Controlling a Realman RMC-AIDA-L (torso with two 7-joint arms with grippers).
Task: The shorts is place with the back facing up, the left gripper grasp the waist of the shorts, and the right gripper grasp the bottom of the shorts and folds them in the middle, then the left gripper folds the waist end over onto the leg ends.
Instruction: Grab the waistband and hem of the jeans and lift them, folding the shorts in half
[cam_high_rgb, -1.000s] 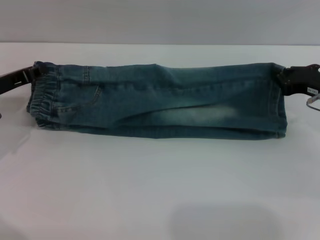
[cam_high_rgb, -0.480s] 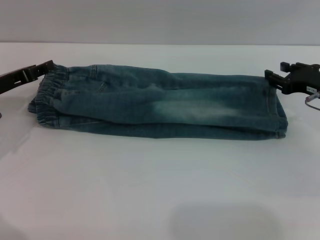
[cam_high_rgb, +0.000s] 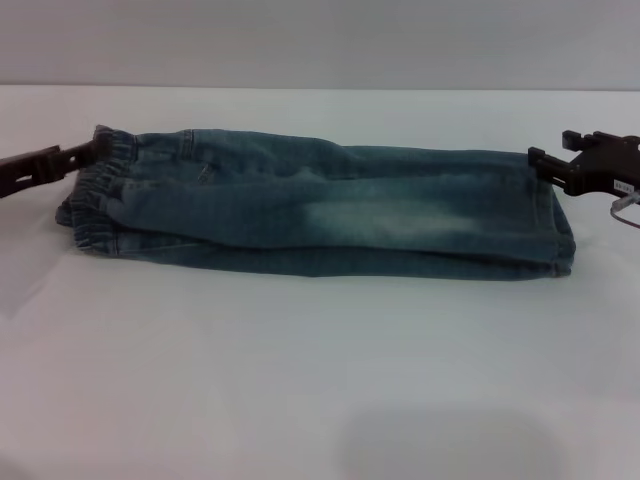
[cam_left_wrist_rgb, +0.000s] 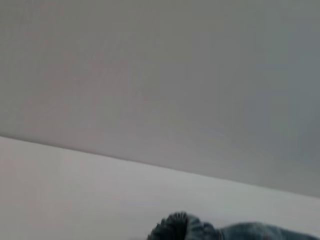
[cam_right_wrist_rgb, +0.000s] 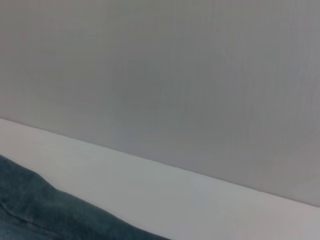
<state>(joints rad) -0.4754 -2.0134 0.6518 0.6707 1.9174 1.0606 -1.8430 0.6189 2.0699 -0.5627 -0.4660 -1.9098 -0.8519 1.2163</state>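
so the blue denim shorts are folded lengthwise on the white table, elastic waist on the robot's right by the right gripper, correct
Not quite. The head view shows the blue denim shorts folded lengthwise on the white table, but the elastic waist is on the robot's left, by the left gripper. The right gripper sits at the leg ends.

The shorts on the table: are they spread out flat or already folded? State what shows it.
Folded lengthwise: the shorts lie as a narrow strip, one denim layer stacked on another, a doubled edge along the near side.
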